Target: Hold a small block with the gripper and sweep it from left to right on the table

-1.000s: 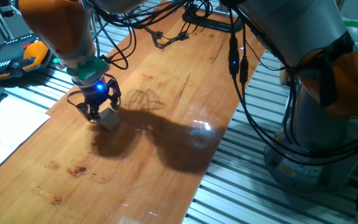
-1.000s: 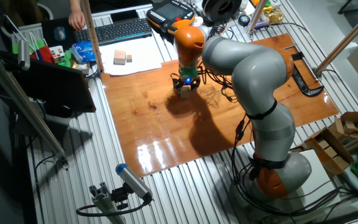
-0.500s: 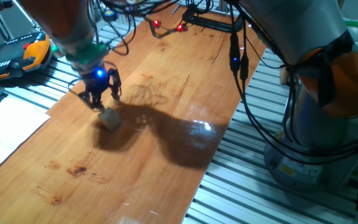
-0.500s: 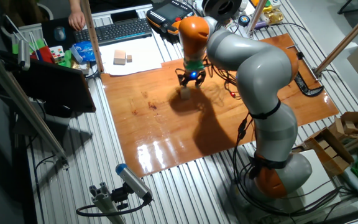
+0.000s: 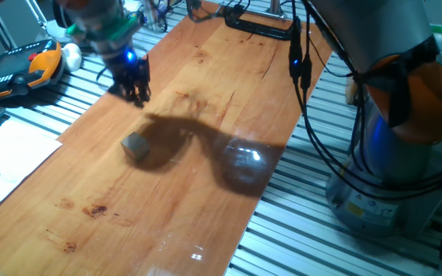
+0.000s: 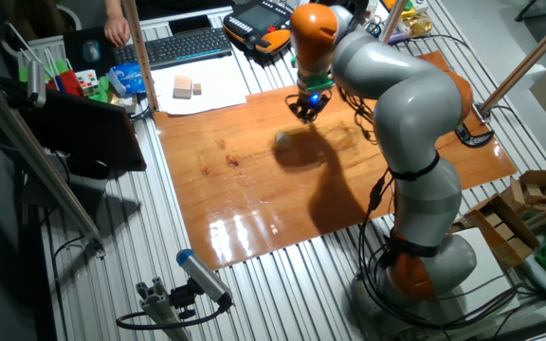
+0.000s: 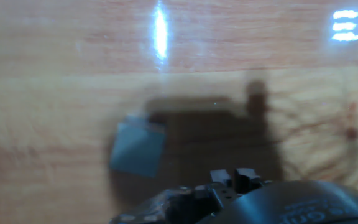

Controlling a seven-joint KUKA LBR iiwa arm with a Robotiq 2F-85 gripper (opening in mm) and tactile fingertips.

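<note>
The small block [image 5: 135, 146] is a pale cube that lies free on the table [image 5: 206, 199], a reddish-brown board. The gripper [image 5: 136, 93] hangs above the board, up and away from the block, and holds nothing. In the other fixed view the block [image 6: 282, 140] sits in the arm's shadow, with the gripper [image 6: 306, 114] to its upper right. In the hand view the block [image 7: 138, 148] lies left of centre, beside the gripper's shadow. The two fingertips at the bottom edge stand close together, so the gripper [image 7: 233, 177] looks shut.
White paper [image 5: 6, 165] with pale blocks [image 6: 190, 89] lies left of the board. An orange and black teach pendant [image 5: 21, 69] and a keyboard [image 6: 183, 44] lie on the slatted surface. Black cables and a black bar [image 5: 259, 27] cross the far end. The arm's base [image 5: 390, 169] stands at the right.
The gripper let go of the block, rose and moved away toward the far end of the board. The block stayed where it was left.
</note>
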